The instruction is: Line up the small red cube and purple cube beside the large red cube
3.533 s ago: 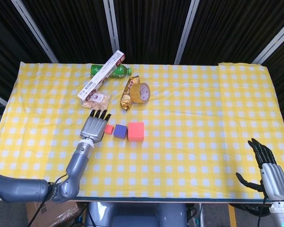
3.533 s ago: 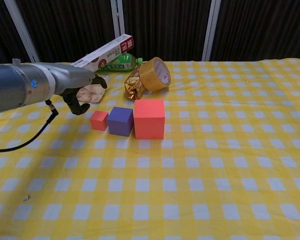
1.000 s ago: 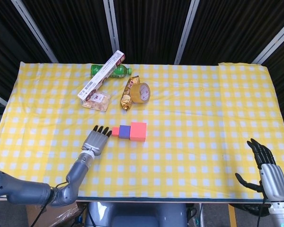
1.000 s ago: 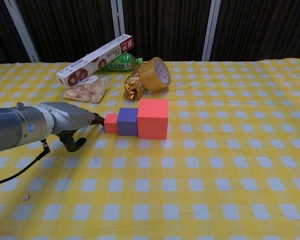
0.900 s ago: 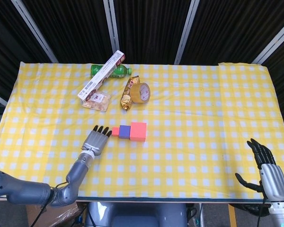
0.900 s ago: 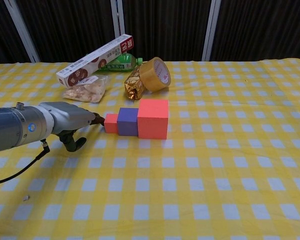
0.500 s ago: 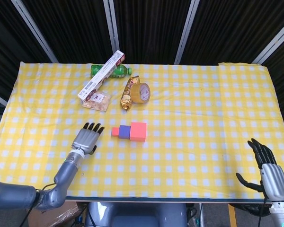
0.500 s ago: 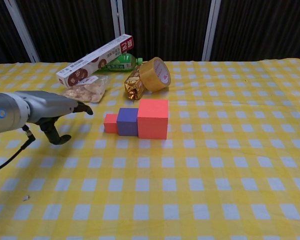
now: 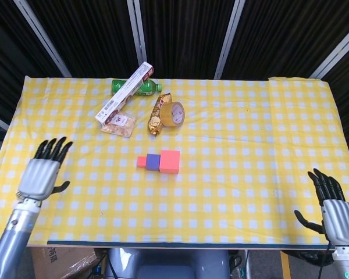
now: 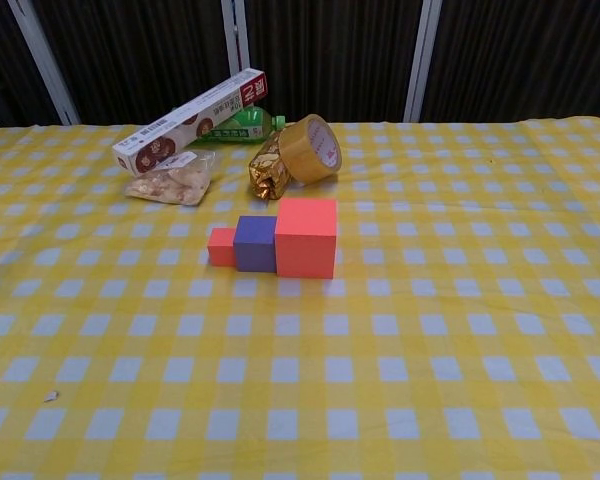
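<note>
Since the earlier frames the left hand [image 9: 42,171] has been drawn away from the cubes to the lower left of the head view, fingers spread, nothing held. The right hand [image 9: 335,209] is seen at the lower right, likewise spread and empty. At frame centre on the worktop [image 9: 250,145], the small red cube [image 9: 141,161], purple cube [image 9: 153,162] and large red cube [image 9: 170,161] are lined up touching.

I saw a matt woven cloth [image 10: 460,330] over the table, yellow-checked and faintly creased. The cubes [image 10: 305,238] looked matt, smooth-faced. Far beyond my left hand [image 9: 43,171], itself grey brushed metal with black fingers, lay a glossy tape roll [image 10: 316,148], crinkled gold foil [image 10: 270,168], a printed card box [image 10: 190,120] and a clear plastic bag [image 10: 170,183].
</note>
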`<state>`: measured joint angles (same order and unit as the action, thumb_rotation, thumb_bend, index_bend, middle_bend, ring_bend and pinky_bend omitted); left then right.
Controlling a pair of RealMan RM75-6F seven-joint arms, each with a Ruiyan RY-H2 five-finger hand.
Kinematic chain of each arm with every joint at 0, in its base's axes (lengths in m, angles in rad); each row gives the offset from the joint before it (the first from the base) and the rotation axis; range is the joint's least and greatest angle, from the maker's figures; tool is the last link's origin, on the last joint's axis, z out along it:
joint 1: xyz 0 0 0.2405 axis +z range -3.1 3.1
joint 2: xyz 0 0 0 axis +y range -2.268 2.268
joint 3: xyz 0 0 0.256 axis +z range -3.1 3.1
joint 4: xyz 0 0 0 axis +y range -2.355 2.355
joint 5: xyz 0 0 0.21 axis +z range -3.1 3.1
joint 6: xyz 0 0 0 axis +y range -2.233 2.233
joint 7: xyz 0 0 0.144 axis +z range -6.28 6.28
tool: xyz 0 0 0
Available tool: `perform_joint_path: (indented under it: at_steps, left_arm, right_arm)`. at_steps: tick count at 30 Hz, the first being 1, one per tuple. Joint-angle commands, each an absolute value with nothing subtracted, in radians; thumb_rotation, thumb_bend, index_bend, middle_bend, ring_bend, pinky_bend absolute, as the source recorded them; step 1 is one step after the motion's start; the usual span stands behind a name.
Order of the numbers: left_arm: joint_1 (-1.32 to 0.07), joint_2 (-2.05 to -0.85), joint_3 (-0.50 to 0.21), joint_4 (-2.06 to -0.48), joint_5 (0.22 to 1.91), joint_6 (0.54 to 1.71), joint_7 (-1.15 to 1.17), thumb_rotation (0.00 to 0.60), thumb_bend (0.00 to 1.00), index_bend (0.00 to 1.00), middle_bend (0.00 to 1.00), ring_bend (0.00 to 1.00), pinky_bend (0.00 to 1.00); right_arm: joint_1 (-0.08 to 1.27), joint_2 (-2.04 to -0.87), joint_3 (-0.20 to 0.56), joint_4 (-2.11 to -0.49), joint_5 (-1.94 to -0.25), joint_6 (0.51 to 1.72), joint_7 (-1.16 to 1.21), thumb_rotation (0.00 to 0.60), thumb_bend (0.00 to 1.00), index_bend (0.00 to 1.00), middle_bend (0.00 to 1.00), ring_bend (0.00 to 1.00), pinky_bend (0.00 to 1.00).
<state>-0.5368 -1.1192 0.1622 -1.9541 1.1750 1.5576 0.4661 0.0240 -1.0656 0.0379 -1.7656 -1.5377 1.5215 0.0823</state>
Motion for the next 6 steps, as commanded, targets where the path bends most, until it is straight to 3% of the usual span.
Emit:
perform_joint_path:
  at_steps: [1, 6]
  left_arm:
    - [-0.363, -1.026, 0.276, -1.915, 1.354, 1.707, 0.325, 0.600, 0.21, 0.00, 0.00, 0.00, 0.00]
    - [-0.272, -1.005, 0.289, -1.860, 1.420, 1.772, 0.229, 0.600, 0.22, 0.00, 0.00, 0.00, 0.00]
  right_arm:
    - [0.021, -1.082, 0.042, -1.757, -1.539, 1.535, 0.043, 0.600, 0.31, 0.00, 0.00, 0.00, 0.00]
    - [0.014, -1.093, 0.042, -1.761, -1.534, 1.543, 0.022, 0.600, 0.31, 0.00, 0.00, 0.00, 0.00]
